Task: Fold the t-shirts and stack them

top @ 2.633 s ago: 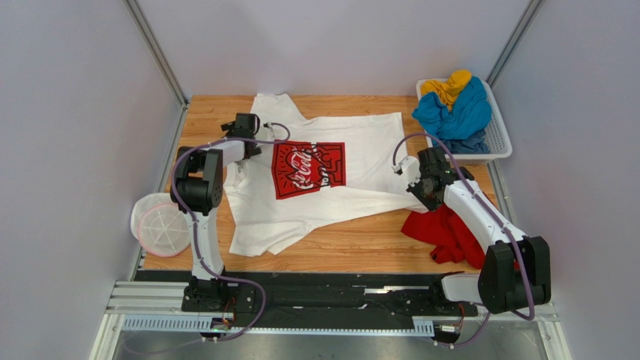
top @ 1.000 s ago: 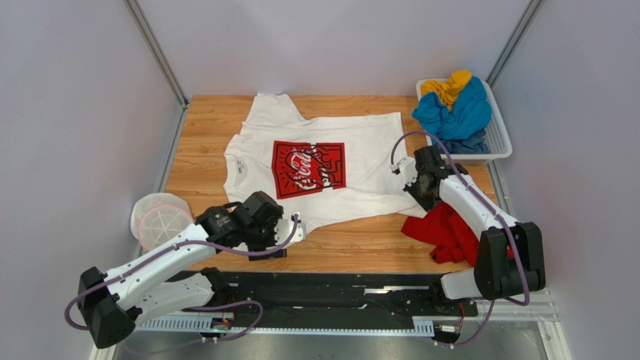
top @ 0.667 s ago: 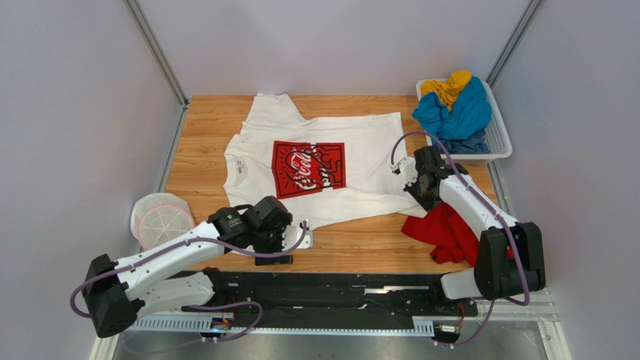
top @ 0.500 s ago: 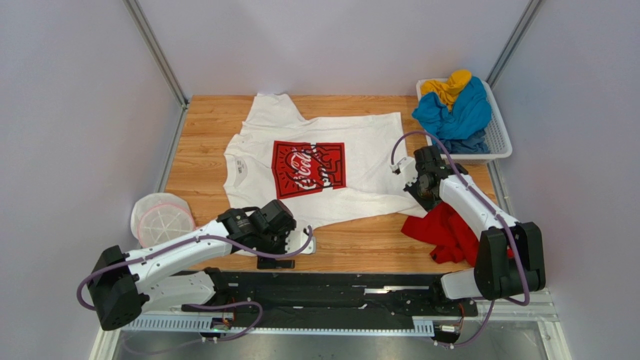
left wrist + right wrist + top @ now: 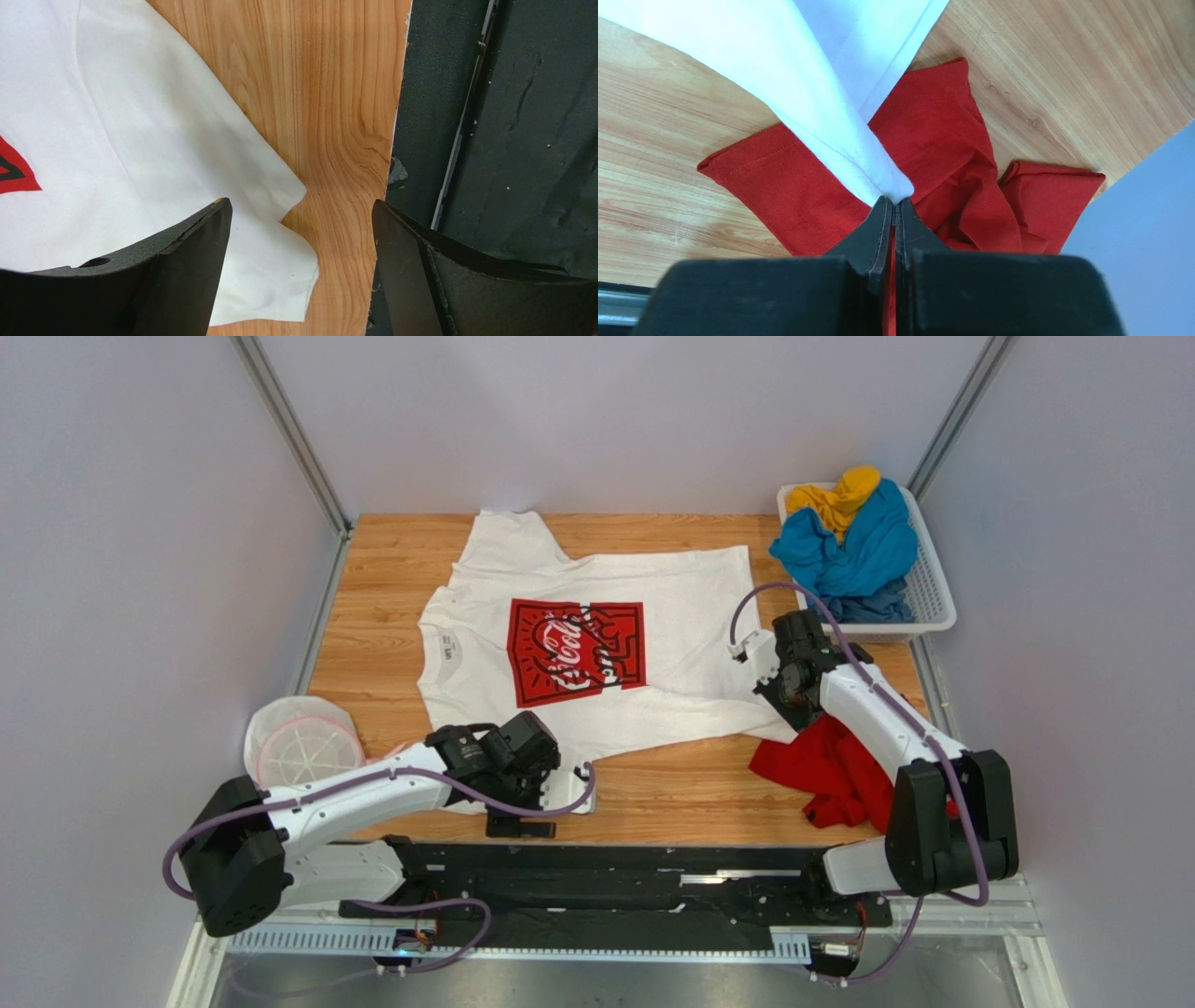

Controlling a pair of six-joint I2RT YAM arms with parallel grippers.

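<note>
**A:** Where is the white t-shirt (image 5: 673,616) lying?

**B:** It is lying spread out on the tabletop (image 5: 379,574), with its red print (image 5: 575,651) facing up. In the top view the left arm is covering its near sleeve.

**A:** What is the left end effector (image 5: 298,231) doing?

**B:** It is hovering over that same near sleeve of the white t-shirt. Its fingers are standing wide apart and are gripping nothing, and the sleeve is showing between them. I cannot tell if they are touching the cloth.

**A:** And the right end effector (image 5: 892,204)?

**B:** It is pinching a fold at the right edge of the white t-shirt, with the fingers pressed together on the cloth. The red t-shirt (image 5: 835,763) is lying crumpled just beside that edge. The pulled white fold is partly covering it, and so is the right arm in the top view.

**A:** The other shirts?

**B:** The blue t-shirt (image 5: 849,546) and the yellow t-shirt (image 5: 835,497) are sitting heaped in the basket (image 5: 933,595), beyond the far right corner of the white t-shirt. The heap is hiding what is lying underneath.
</note>
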